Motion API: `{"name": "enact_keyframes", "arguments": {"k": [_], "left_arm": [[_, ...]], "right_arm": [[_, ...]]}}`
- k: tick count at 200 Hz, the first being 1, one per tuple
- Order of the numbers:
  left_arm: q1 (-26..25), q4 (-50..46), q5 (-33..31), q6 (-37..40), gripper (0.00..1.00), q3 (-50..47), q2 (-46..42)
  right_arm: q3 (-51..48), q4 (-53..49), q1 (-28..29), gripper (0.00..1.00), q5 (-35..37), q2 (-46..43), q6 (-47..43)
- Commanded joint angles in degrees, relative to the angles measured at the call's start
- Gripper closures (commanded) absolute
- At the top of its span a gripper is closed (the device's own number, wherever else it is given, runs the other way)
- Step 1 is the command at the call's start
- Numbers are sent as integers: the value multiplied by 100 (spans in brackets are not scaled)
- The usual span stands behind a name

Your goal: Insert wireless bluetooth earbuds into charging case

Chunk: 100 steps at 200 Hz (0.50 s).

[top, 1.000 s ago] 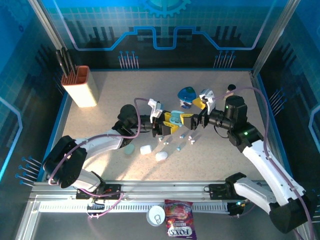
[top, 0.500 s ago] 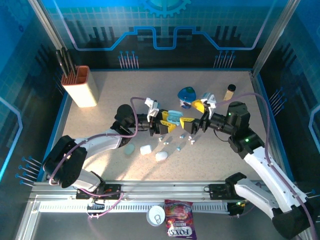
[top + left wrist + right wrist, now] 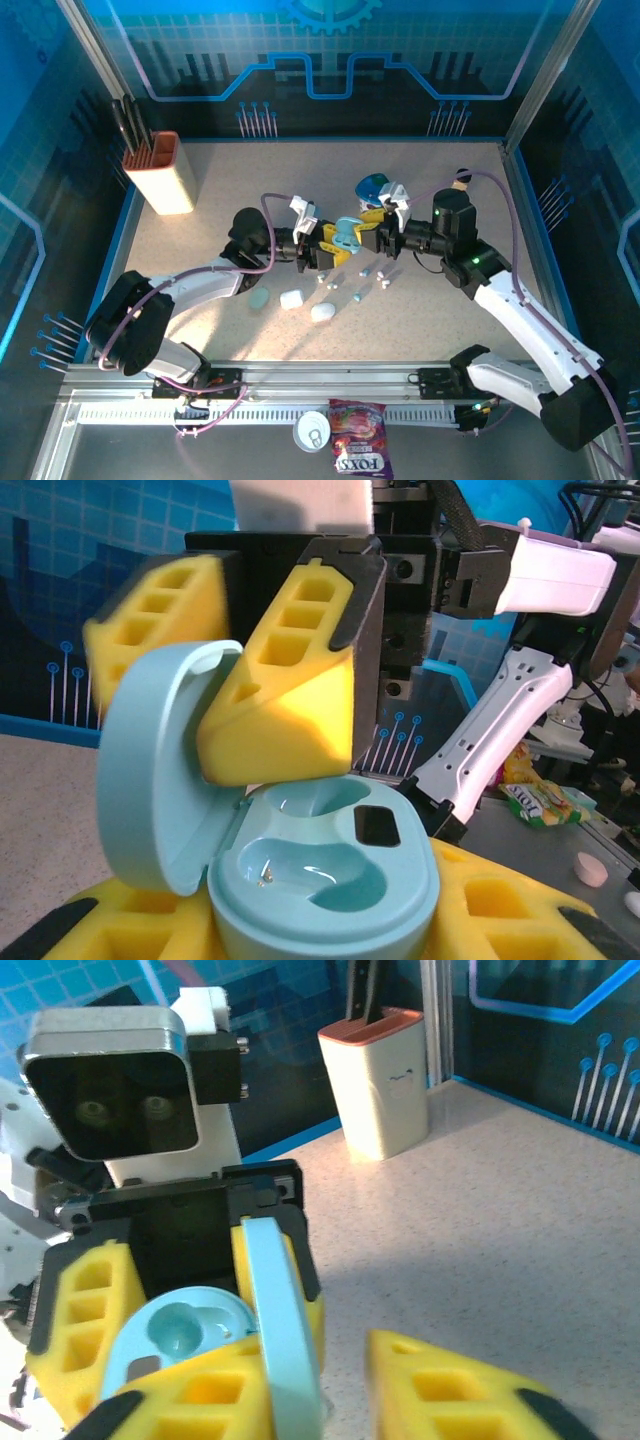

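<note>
Two grippers on one open charging case; no earbud loaded yet.
Left gripper (image 3: 338, 248) is clamped on the base of the pale teal charging case (image 3: 322, 885), centre of the top frame; both wells look empty. Right gripper (image 3: 366, 232) has its jaws close on either side of the raised lid (image 3: 283, 1330); a firm pinch cannot be told. Earbuds (image 3: 362, 272) lie loose on the table (image 3: 450, 320) just below centre. Step judged: holding the case open. Next move calls for one gripper to let go, pick up an earbud and seat it stem-down.
</note>
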Motion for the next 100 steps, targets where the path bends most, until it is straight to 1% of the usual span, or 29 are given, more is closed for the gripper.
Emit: {"name": "enact_keyframes", "arguments": {"k": [1,18,33,59,84,100], "left_arm": [[0,152,400,-2,68,17,-31],[-3,158,327,-36,67,18,-6],[-2,191,311,-52,66,25,19],[-2,196,230,-62,50,28,26],[1,215,-66,-152,42,-13,59],[3,289,-142,-234,38,-17,102]], "right_arm": [[145,185,-3,82,-151,-13,-75],[112,198,-3,100,-61,-75,-50],[103,214,-3,100,-54,-122,-40],[77,302,44,100,81,-183,-13],[-18,454,88,100,477,-258,0],[-50,575,102,100,674,-288,22]]}}
